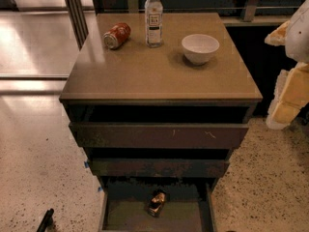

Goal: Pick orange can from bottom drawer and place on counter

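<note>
Camera view: seeing the orange can [157, 203] lying on the floor of the pulled-out drawer [128, 217], below the counter [145, 74]; seeing 1 gripper [288, 100] hanging at the right edge, well apart from the orange can; failing to tell its opening.

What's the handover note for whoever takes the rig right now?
Gripper: in view. It hangs at the right edge, well clear of the drawer.
Orange can: inside the open bottom drawer, about mid-width on its floor.
Counter: holds a red can on its side, a bottle and a bowl.
Done: drawer is open.
Left: reach in, grasp the orange can, lift it out, set it on the counter.
</note>
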`<state>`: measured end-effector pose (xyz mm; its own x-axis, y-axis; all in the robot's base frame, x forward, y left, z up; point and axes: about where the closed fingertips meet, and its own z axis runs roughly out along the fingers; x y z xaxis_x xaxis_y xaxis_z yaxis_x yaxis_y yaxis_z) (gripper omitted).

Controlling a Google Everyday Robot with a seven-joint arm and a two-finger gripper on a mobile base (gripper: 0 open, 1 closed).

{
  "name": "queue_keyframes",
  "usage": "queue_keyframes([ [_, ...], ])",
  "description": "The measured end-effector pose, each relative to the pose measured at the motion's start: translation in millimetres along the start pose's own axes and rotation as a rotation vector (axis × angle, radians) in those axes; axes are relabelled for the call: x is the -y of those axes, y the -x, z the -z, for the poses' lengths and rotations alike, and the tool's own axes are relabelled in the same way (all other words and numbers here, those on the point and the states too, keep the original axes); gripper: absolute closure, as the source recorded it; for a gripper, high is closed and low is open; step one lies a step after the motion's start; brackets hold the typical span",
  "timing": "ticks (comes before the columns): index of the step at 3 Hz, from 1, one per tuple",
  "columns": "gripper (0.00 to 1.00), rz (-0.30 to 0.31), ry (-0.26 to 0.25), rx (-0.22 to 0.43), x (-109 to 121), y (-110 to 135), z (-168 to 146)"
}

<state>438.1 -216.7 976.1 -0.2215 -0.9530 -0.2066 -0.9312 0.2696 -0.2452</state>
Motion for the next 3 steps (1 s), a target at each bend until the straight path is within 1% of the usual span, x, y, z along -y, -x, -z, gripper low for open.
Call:
queue_keyframes([
  [1,0.00,0.000,0.000,0.000,0.0,0.0,0.0],
  [2,0.00,-0.055,-0.045,0.027,2.0,-0.1,4.8],
  [3,0.00,-0.254,-0.110,0.102,-6.1,-10.0,5.3],
])
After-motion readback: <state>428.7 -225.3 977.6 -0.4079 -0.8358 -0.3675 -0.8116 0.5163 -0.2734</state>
